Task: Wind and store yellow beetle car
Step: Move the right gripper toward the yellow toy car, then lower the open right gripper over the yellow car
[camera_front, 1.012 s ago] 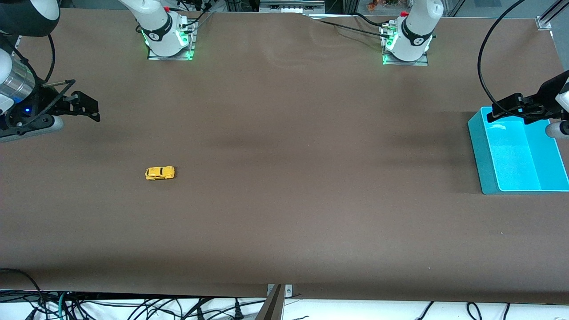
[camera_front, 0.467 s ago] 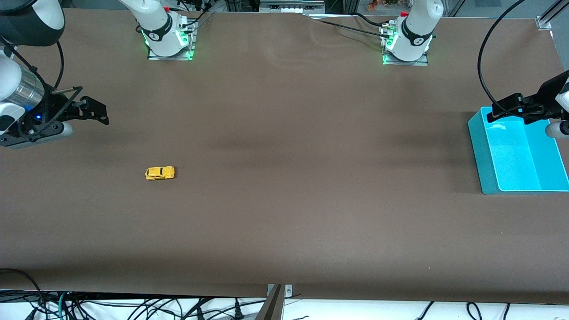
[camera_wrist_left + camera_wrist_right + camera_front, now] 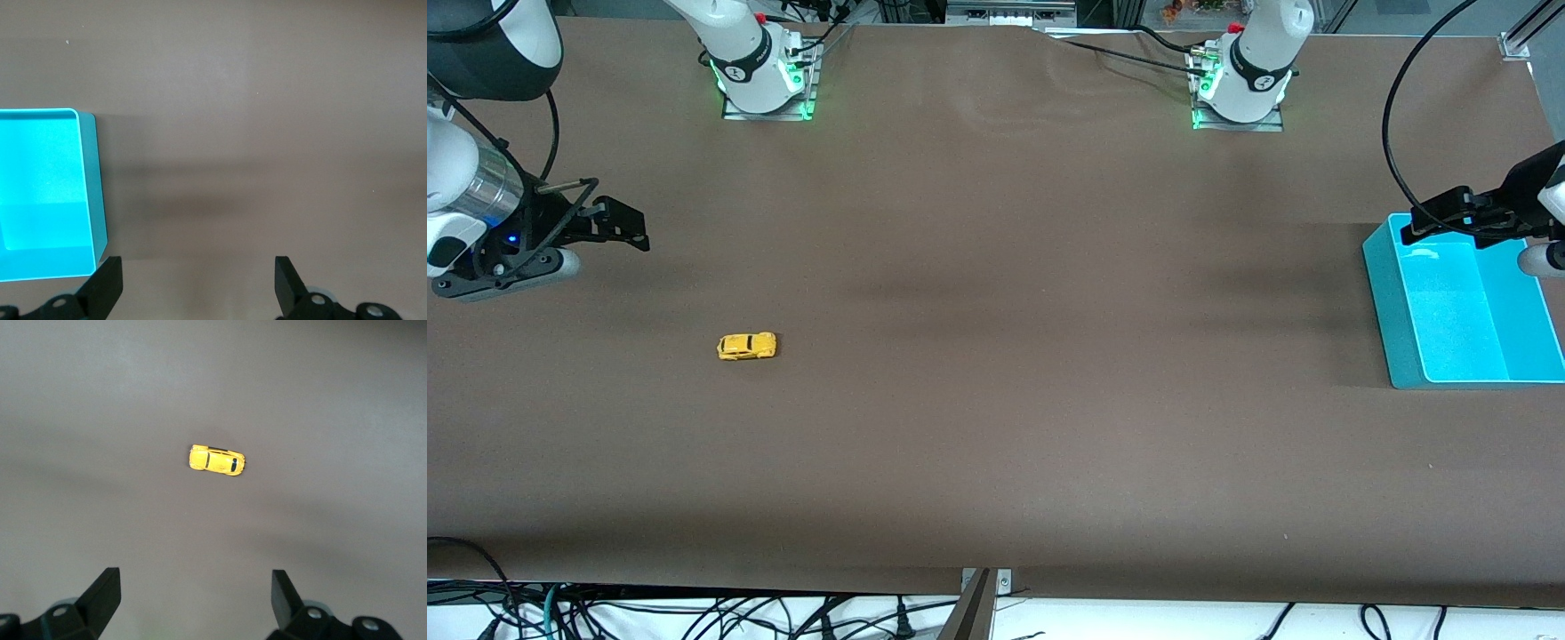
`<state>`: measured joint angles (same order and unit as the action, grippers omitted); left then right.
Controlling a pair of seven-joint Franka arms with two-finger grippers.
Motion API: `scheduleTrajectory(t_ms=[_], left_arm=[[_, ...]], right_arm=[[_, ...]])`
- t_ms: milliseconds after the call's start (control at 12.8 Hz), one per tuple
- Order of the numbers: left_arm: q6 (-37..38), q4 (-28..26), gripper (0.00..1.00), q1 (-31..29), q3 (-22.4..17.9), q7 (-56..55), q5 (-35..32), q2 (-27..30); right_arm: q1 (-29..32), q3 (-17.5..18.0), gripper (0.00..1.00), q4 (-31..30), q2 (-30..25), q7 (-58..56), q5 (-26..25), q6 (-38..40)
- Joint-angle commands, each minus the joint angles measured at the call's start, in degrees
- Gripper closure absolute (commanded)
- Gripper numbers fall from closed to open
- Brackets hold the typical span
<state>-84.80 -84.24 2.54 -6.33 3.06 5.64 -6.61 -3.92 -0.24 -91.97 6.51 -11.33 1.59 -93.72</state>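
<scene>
Toward the right arm's end of the table: yellow beetle car on its wheels, untouched | right gripper up over bare table, jaws apart | left gripper waits over teal bin, jaws apart | car looks light, hard, slick: pinch its flanks

The car is a tiny bright yellow toy with a rounded body and dark windows. It sits upright on its wheels on the table, lengthwise along it. It lies toward the right arm's end, about midway between the front and base edges.
</scene>
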Motion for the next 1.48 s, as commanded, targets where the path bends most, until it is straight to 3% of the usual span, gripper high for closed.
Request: scheduleTrajectory(t_ms=[0,467,934,1090,1402], left_arm=[[-0.02,0.92,0.00,0.19,0.17,0.20,-1.42,-0.33],[-0.02,0.92,0.00,0.19,0.17,0.20,-1.42,-0.33],[-0.02,1.00,0.00,0.19,0.18,0.20,-1.34,-0.33],[-0.02,0.92,0.00,0.19,0.09,0.20,-1.42,-0.33],[-0.02,0.92,0.00,0.19,0.18,0.20,-1.42,-0.33]], right_arm=[[-0.12,0.07,0.00,0.56,-0.18,-0.53,0.70,1.70],[-0.21,0.51,0.00,-0.76,4.03,-14.57,0.96,0.74],[-0.91,0.86,0.00,-4.00,6.24,-36.54,0.70,-4.36],[-0.91,0.86,0.00,-9.43,6.24,-45.75,0.70,-11.09],[-1.00,0.86,0.00,-22.70,8.33,-60.80,-0.01,-31.65]])
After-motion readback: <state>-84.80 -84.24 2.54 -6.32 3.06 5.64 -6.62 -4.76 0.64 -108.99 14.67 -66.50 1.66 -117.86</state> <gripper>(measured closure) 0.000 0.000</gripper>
